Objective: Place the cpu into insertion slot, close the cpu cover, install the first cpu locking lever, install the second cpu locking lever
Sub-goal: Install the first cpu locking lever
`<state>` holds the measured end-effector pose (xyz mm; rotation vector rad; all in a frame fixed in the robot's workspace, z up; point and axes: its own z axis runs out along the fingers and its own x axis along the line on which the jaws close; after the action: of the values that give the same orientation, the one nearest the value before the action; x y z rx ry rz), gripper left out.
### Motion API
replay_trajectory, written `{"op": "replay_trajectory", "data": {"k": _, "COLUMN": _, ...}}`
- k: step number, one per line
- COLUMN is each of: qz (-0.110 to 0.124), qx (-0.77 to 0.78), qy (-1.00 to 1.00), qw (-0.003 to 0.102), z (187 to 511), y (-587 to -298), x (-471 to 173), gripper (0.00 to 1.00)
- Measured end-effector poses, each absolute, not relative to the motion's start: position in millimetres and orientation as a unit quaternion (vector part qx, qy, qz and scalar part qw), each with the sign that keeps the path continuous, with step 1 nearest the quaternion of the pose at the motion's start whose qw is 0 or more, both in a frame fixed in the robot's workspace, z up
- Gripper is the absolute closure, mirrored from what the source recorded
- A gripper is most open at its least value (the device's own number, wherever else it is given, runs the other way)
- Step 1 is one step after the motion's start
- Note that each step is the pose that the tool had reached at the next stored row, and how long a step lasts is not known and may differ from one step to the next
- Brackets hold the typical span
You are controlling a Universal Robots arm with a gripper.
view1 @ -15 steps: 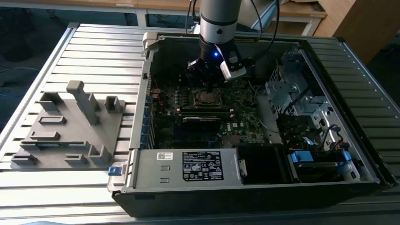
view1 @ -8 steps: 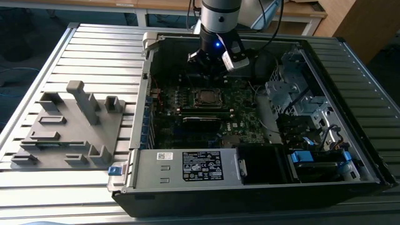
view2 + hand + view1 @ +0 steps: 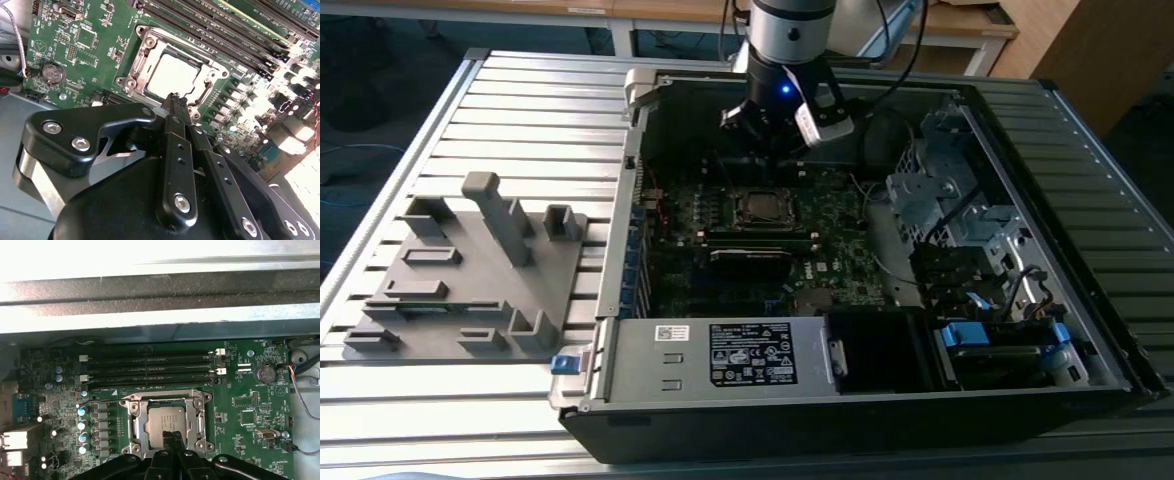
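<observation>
Black two-finger gripper (image 3: pixel 175 98): fingertips clenched together, nothing seen between them. In both wrist views the tips sit over the near edge of the socket; contact cannot be told.

Small flat square cpu with dull silver-grey metal top (image 3: pixel 167 422): seated in the socket on the green motherboard (image 3: pixel 250 405).

Thin shiny silver square cpu cover (image 3: pixel 134 421): lying flat, framing the chip.

Exterior view: gripper at 12 o'clock of the cpu, long black-labelled memory stick (image 3: pixel 750 256) at 6 o'clock. Grey moulded fixture plate (image 3: pixel 467 280) at 9 o'clock of the open black computer case (image 3: pixel 854 420).
</observation>
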<state>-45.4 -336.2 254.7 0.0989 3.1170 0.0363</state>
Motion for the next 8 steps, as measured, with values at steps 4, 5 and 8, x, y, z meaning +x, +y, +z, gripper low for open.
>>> {"op": "replay_trajectory", "data": {"k": 4, "qz": 0.012, "qx": 0.032, "qy": 0.999, "qw": 0.011, "z": 258.0, "y": -336.1, "x": -45.4, "gripper": 0.89}}
{"op": "replay_trajectory", "data": {"k": 5, "qz": 0.012, "qx": 0.032, "qy": 0.999, "qw": 0.011, "z": 258.8, "y": -336.1, "x": -45.4, "gripper": 0.89}}
{"op": "replay_trajectory", "data": {"k": 8, "qz": 0.012, "qx": 0.032, "qy": 0.999, "qw": 0.011, "z": 261.2, "y": -336.1, "x": -45.4, "gripper": 0.89}}
